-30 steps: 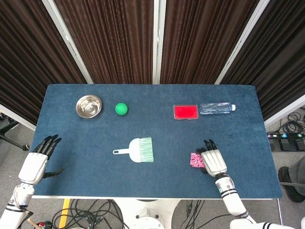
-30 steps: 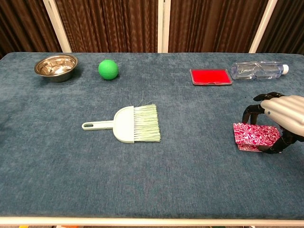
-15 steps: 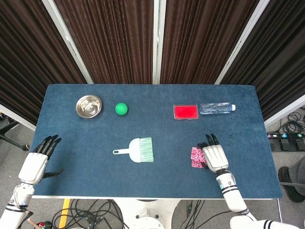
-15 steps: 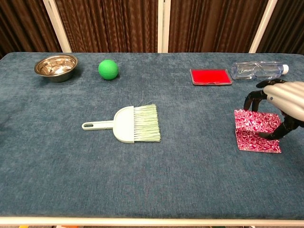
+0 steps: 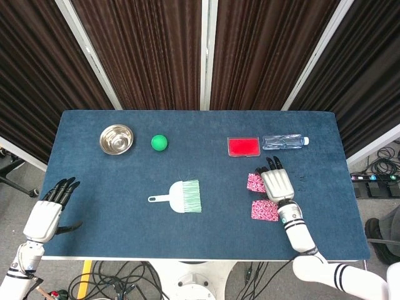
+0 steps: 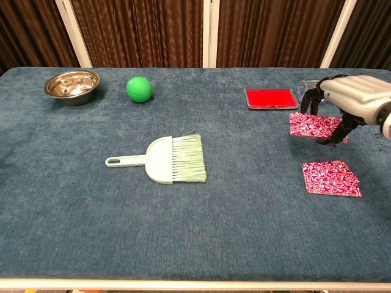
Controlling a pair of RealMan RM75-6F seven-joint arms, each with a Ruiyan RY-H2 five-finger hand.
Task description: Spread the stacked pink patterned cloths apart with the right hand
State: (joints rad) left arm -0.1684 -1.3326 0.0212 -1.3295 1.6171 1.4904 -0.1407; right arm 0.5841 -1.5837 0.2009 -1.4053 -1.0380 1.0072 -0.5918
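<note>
Right hand (image 6: 342, 101) pinching the upper pink cloth (image 6: 310, 124), raised clear on the far side of the lower pink cloth (image 6: 330, 178) lying flat near right, separating the pair; left hand (image 5: 47, 212) idle, fingers spread.

Both cloths are pink with a white swirled pattern: the upper cloth (image 6: 311, 125) and the lower cloth (image 6: 330, 178). The counter (image 6: 91, 220) is dark blue. The ball (image 6: 139, 89) is green, the bowl (image 6: 72, 85) silver, the flat case (image 6: 270, 98) red, the brush (image 6: 165, 160) pale green, the bottle (image 5: 284, 142) clear, the right hand (image 6: 347, 101) white with black fingers (image 6: 313, 101)
</note>
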